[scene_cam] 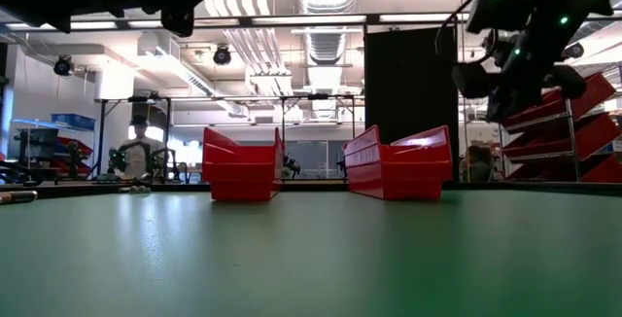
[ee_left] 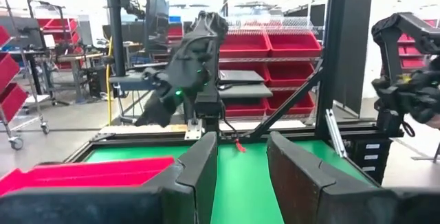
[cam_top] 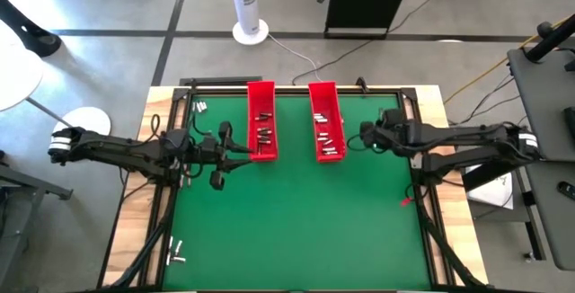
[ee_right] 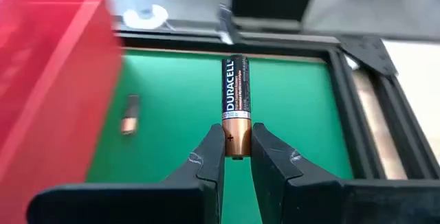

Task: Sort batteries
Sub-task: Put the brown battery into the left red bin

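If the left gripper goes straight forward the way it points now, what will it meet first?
Probably the right arm, straight ahead of the left gripper across bare green mat. The red tray lies just beside that line; depth is unclear.

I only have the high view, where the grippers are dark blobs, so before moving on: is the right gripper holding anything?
Observer: Yes. The right gripper is shut on a Duracell battery, pinched at its copper end.
Operator: And the left?
Observer: The left gripper is open and empty.
Operator: Anything loose nearby?
Observer: One small battery lies on the green mat beside the red tray.
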Motion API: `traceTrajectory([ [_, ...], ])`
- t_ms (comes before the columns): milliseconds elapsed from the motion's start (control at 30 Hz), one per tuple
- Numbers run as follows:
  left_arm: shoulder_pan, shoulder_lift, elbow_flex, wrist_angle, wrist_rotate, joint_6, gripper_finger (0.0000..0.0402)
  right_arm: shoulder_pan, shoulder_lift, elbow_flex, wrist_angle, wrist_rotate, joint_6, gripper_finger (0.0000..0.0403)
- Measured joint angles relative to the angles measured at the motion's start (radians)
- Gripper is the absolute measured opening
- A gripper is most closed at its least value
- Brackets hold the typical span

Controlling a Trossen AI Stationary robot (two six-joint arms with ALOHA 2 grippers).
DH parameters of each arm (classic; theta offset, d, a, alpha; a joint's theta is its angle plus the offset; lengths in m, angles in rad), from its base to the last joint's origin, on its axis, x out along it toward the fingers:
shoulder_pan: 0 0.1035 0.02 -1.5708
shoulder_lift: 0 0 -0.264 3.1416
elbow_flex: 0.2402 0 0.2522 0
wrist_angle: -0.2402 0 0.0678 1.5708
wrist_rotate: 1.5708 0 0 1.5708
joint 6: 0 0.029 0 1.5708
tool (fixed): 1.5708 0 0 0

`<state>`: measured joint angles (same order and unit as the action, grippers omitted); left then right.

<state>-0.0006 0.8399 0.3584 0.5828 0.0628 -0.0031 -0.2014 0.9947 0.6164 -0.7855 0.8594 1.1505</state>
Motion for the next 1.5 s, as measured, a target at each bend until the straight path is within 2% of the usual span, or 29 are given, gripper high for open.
traceTrajectory([
  [133, 0.000, 0.014, 0.000, -0.017, 0.000, -0.046, 0.0110, 0.131, 0.004, 0.024, 0.002, 0.058, -0.035, 0.0040],
  [433, 0.000, 0.019, 0.006, -0.020, -0.017, -0.164, 0.0110, 0.482, 0.025, 0.117, 0.009, 0.100, -0.167, 0.0039],
  [600, 0.000, 0.010, 0.118, -0.036, -0.017, -0.140, 0.0110, 0.662, 0.101, 0.191, 0.012, 0.156, -0.187, 0.0039],
  [733, 0.004, 0.011, 0.267, -0.281, -0.018, 0.001, 0.0110, 0.757, 0.205, 0.278, 0.012, 0.174, -0.217, 0.0039],
  [800, 0.008, 0.013, 0.334, -0.442, -0.029, 0.024, 0.0110, 0.791, 0.269, 0.328, 0.019, 0.182, -0.239, 0.0039],
  [900, 0.007, 0.022, 0.408, -0.592, -0.052, -0.046, 0.0110, 0.834, 0.369, 0.401, 0.018, 0.182, -0.285, 0.0039],
  [1067, -0.046, 0.027, 0.429, -0.758, -0.072, -0.164, 0.0110, 0.876, 0.525, 0.512, 0.023, 0.123, -0.329, 0.0040],
  [1233, -0.141, 0.033, 0.379, -0.788, -0.174, -0.264, 0.0110, 0.885, 0.653, 0.593, 0.122, 0.047, -0.414, 0.0040],
  [1400, -0.282, 0.063, 0.330, -0.749, -0.389, -0.374, 0.0110, 0.870, 0.725, 0.591, 0.402, -0.078, -0.581, 0.0042],
  [1500, -0.370, 0.109, 0.322, -0.752, -0.456, -0.403, 0.0110, 0.850, 0.758, 0.588, 0.532, -0.147, -0.638, 0.0041],
])
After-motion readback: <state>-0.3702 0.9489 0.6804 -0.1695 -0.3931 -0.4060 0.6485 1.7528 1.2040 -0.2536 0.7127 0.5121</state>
